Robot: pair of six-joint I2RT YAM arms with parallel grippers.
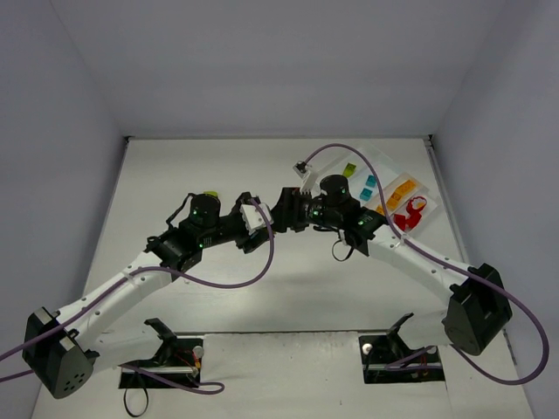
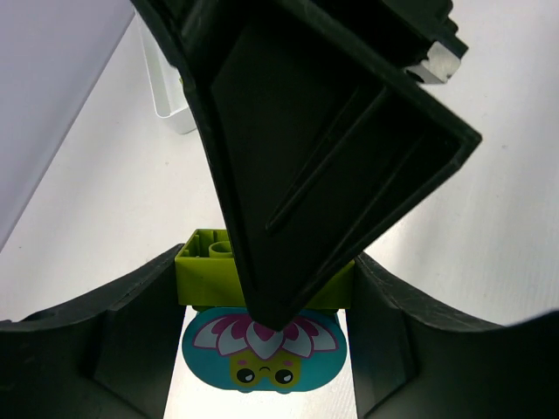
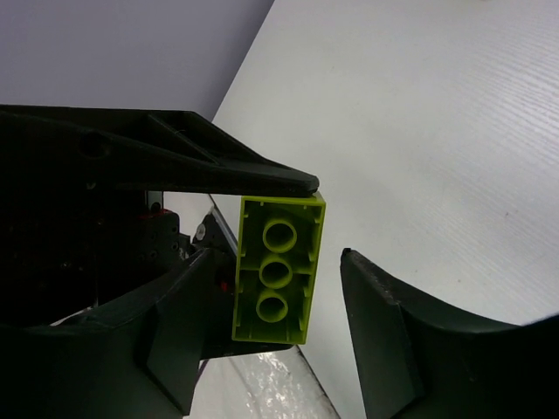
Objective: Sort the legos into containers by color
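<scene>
My left gripper [image 1: 271, 215] is shut on a lime green lego [image 2: 208, 275], gripping its two ends above the table's middle. A teal piece with a flower face [image 2: 262, 349] is stuck to the brick. In the right wrist view the brick's hollow underside [image 3: 278, 271] sits between the open fingers of my right gripper [image 3: 278, 262], close to the left finger and apart from the right one. The right gripper [image 1: 290, 211] meets the left one head-on. The white tray [image 1: 382, 166] lies at the back right, holding green [image 1: 350, 168], teal [image 1: 370, 183], orange [image 1: 402, 192] and red [image 1: 410, 215] legos.
A corner of the white tray [image 2: 166, 100] shows at the top left of the left wrist view. Purple cables loop from both arms over the table's middle [image 1: 262, 262]. Grey walls enclose the table on three sides.
</scene>
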